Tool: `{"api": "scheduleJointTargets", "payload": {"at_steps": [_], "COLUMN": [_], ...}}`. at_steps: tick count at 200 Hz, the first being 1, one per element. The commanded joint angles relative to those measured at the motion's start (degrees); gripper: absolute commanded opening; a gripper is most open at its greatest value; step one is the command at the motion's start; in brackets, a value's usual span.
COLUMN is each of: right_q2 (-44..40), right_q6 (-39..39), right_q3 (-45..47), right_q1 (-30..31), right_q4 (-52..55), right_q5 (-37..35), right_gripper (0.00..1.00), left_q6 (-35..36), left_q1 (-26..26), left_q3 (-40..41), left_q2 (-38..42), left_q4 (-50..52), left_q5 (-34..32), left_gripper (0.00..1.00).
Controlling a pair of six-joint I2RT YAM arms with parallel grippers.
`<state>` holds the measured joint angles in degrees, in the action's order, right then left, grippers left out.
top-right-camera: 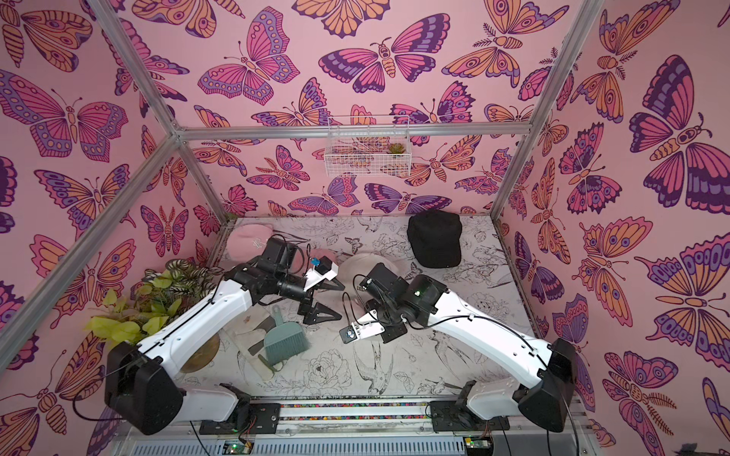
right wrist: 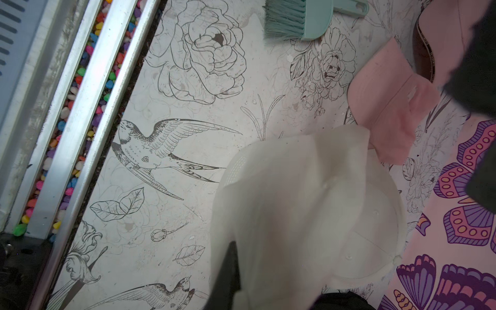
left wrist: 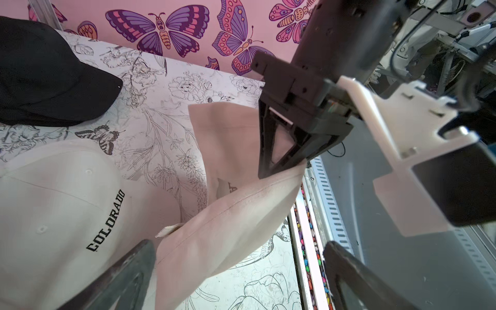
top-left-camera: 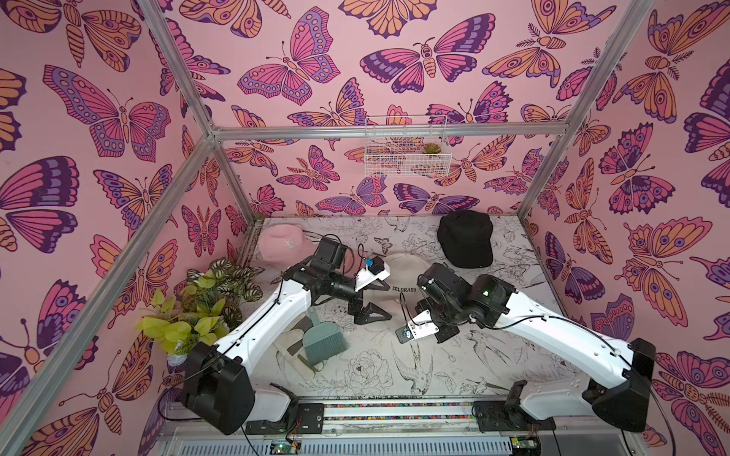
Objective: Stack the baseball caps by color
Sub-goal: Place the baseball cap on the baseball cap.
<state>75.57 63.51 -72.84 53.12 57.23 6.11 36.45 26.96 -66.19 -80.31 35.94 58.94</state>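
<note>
The right end effector (left wrist: 284,167) is clenching the brim edge of a cream cap (left wrist: 228,214). The crown is drooping below the pinch, soft and folded on itself (its lettering is only partly showing). The left end effector (top-left-camera: 376,300) is standing released, jaws spread wide, right beside the hanging cap and gripping nothing.

Just next to the held cap, a second cream cap (left wrist: 61,198), lettered COLORADO, is sitting crown-up on the tabletop (top-left-camera: 375,367). I cannot tell whether the two are touching. Judging by this, the step in hand is setting the held cap onto its cream mate.

Doing it well is calling for three things:
- lifting high enough for the sagging crown to clear the resting one
- lining brim over brim
- lowering so the hollow is opening over the dome rather than crumpling beside it

The free end effector could be spreading the slack rim.

Farther out, a black cap (top-left-camera: 466,239) is lying near the back wall and a pink cap (top-left-camera: 282,243) is sitting in the far corner on the left arm's side. A teal brush (top-left-camera: 326,339) is lying nearer the front, apart from the caps.
</note>
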Motion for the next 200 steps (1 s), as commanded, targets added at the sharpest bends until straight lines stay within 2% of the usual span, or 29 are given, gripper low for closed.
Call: {"api": "scheduleJointTargets", "payload": {"at_steps": [1, 52, 118, 140, 180, 194, 200], "right_q2": [-2.5, -3.0, -1.4, -1.2, -0.8, -0.5, -0.4], "right_q6": [1.1, 0.7, 1.7, 1.9, 0.5, 0.2, -0.2], "right_q3": [0.7, 0.2, -1.2, -1.4, -1.5, -1.4, -1.4], "right_q1": [0.0, -3.1, -3.9, -4.7, -7.5, -8.2, -8.4], "right_q4": [-2.5, -2.4, -2.3, -2.4, -2.3, -1.8, -1.9], "right_q5": [2.9, 10.4, 12.2, 14.2, 18.5, 19.6, 19.6], "right_gripper": [0.00, 0.00, 0.00, 0.00, 0.00, 0.03, 0.05], "left_q6": [4.3, 6.2, 7.0, 6.9, 10.5, 11.5, 11.6], "left_q1": [1.5, 3.1, 4.6, 4.7, 4.0, 3.0, 2.5], "left_q3": [-1.7, -2.4, -3.0, -3.2, -2.6, -2.4, -2.4], "left_q2": [-1.7, -3.6, -5.8, -6.6, -3.9, -3.0, -2.9], "left_q4": [3.1, 3.9, 5.8, 6.1, 6.3, 6.3, 6.3], "left_q5": [-1.5, -1.8, -4.4, -5.4, -1.0, 1.4, 2.2], "left_gripper": [1.00, 0.88, 0.84, 0.79, 0.40, 0.16, 0.11]}}
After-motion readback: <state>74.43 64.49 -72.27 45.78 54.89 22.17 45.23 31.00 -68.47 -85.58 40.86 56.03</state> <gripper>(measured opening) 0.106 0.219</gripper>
